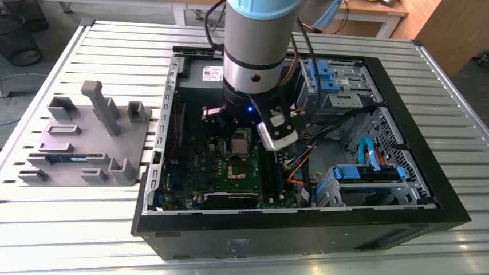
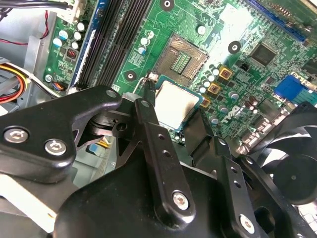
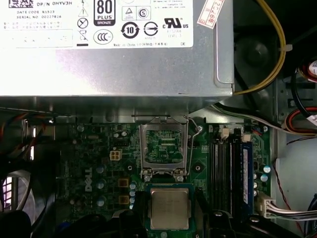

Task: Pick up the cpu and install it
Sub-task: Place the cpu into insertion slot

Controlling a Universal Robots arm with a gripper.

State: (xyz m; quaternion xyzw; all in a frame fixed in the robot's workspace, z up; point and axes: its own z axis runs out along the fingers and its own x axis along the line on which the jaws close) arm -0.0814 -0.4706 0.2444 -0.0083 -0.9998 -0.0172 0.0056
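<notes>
Black linkage bars of the claw (image 2: 174,108) sit closest to the lens in the second wrist view. Claw state: clenched on the cpu (image 2: 176,103), with one dark finger (image 2: 148,116) pressed against each of two opposite edges. The cpu is held flat, silver lid up, with a thin blue-green rim visible around it. Both wrist views agree on this.

Cpu position: in the claw, over the green motherboard (image 3: 99,163), just short of the socket (image 3: 164,148) and not seated in it. The socket lies just beyond the claw's tip, uncovered, its contact field exposed and the silver frame swung open. A thin wire lever (image 3: 194,148) runs along one side of that frame. Height gap between cpu and board: cannot tell.

Neighbours of the claw:
- Black and blue memory slots (image 3: 223,168) run beside the claw and the socket.
- A grey power supply box (image 3: 114,64) sits on the opposite side of the claw from the socket.
- A black fan (image 2: 297,173) lies on the claw's opposite flank from the slots.

Exterior view: the arm (image 1: 256,57) reaches down into the open computer case (image 1: 306,229), with the claw low over the board. A blue-trimmed drive cage (image 1: 367,175) stands inside the case, apart from the claw. Well away from the claw, outside the case, a grey fixture block (image 1: 84,143) rests on the slatted metal surface (image 1: 61,229). A long narrow memory stick (image 1: 65,156) lies in the block.
</notes>
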